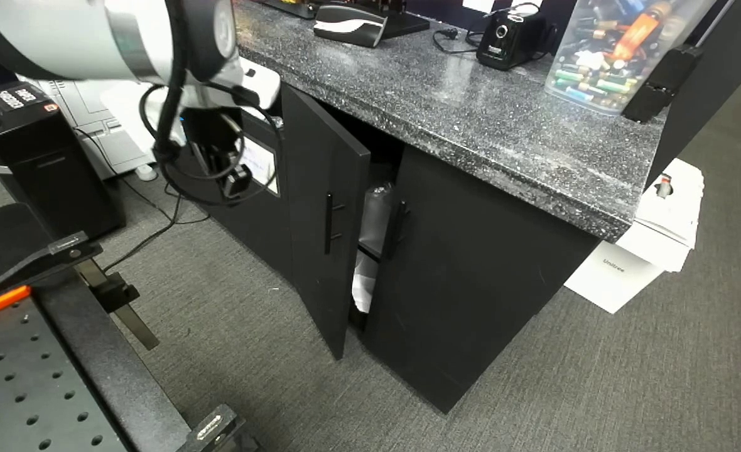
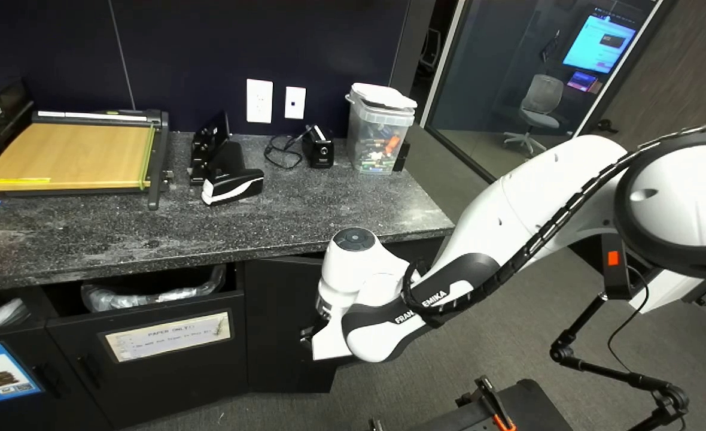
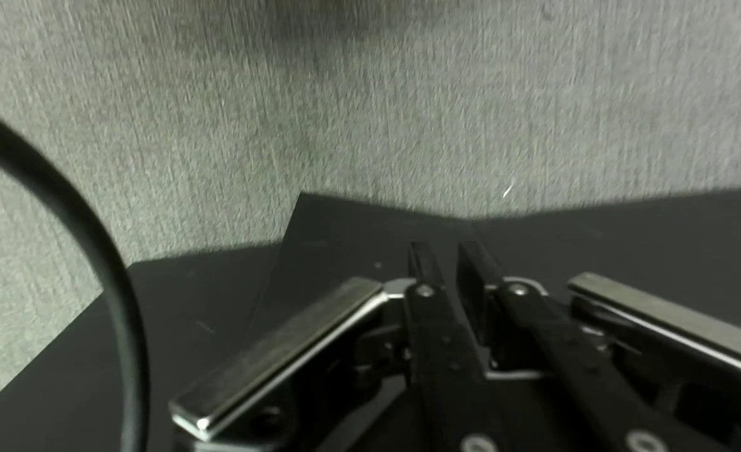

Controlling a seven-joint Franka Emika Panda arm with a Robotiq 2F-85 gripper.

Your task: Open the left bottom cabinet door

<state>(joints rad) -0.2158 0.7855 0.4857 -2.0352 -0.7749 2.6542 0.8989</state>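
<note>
The left bottom cabinet door (image 1: 317, 232) is a tall matte-black panel standing ajar, swung out from the cabinet. Its slim black bar handle (image 1: 329, 223) is near its free edge. The door also shows in an exterior view (image 2: 284, 323), partly behind the arm, and in the wrist view (image 3: 351, 220), where its handle is not visible. My gripper (image 3: 447, 260) points at the black fronts with a narrow gap between its fingertips and nothing in it. In an exterior view the wrist hangs left of the door handle, apart from it; cables hide the fingers.
The twin black door (image 1: 471, 270) is shut beside the opening. The dark countertop (image 1: 446, 94) overhangs both doors. A drawer front (image 2: 149, 341) with a paper sign adjoins the door. A black perforated table (image 1: 37, 376) with clamps stands opposite. A loose cable (image 3: 103, 251) crosses the wrist view.
</note>
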